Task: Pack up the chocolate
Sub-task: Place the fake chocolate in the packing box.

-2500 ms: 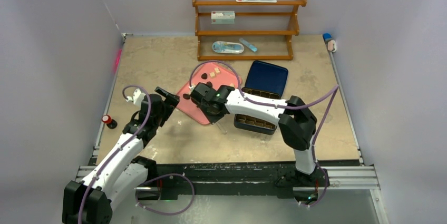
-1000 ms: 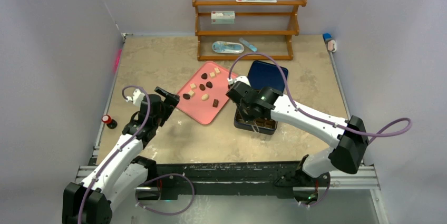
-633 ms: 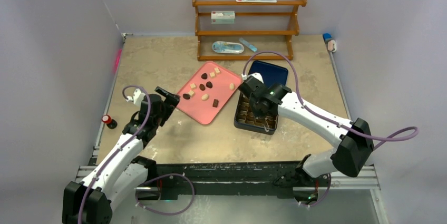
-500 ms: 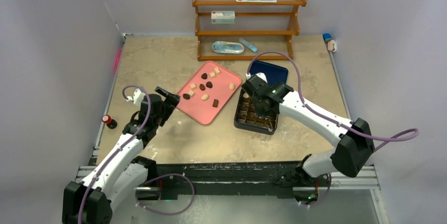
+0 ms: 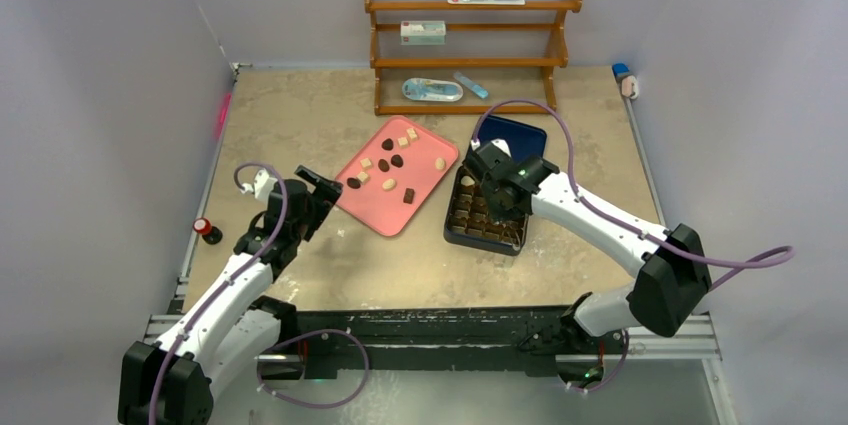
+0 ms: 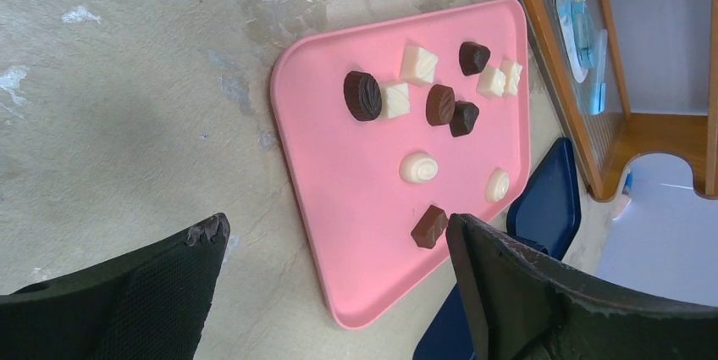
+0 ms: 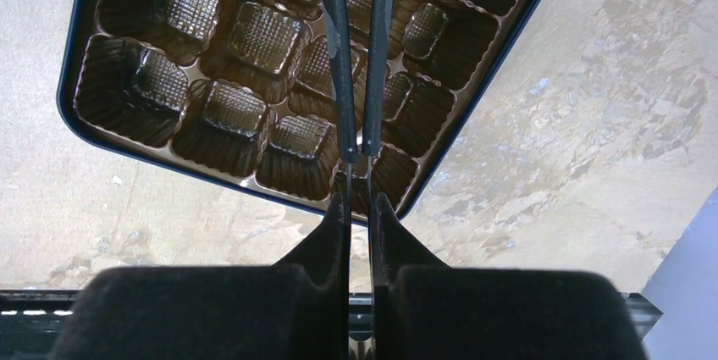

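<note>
Just over the box [image 7: 254, 38], right claw [image 7: 357, 155] pinched together; left claw [image 6: 336, 224] gapes.

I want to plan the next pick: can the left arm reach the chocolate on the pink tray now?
Probably yes. The left gripper is open and faces the chocolate on the pink tray, nothing between; the right gripper is over the box.

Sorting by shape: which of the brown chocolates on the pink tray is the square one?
The lighter milk-brown square chocolate, lying alone near the pink plastic tray's edge; the other four brown pieces are darker and rounded.
</note>
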You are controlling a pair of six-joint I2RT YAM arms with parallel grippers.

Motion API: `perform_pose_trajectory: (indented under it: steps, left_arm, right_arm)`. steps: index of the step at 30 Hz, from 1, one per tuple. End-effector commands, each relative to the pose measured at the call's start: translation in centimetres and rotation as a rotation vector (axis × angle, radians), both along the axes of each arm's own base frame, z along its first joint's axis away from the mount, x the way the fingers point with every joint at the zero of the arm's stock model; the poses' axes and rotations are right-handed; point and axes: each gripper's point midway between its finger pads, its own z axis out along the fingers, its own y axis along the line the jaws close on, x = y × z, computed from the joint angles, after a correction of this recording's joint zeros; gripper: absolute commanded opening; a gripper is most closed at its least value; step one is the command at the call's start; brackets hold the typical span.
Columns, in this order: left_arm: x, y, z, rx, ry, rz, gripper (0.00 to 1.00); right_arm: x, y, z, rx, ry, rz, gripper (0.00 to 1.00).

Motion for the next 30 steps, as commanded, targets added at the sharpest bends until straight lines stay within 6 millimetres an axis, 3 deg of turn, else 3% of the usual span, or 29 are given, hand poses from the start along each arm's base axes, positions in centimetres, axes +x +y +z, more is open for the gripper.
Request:
perform_pose_trajectory:
  steps: [1,13,30]
  left_arm:
    - [0.4,0.2,0.3,-0.001,-0.022,0.003,1.00]
    - [0.4,0.2,0.1,-0.001,-0.018,0.005,1.00]
    - [0.4,0.2,-0.2,0.001,-0.012,0.006,1.00]
  right_arm:
    - [0.0,-0.6,0.3,-0.001,-0.013,-0.012,0.00]
    - [-0.2,-0.5,-0.4,0.003,0.011,-0.020,0.00]
    - [-0.1,-0.1,-1.1,0.017,0.035,-0.025,0.18]
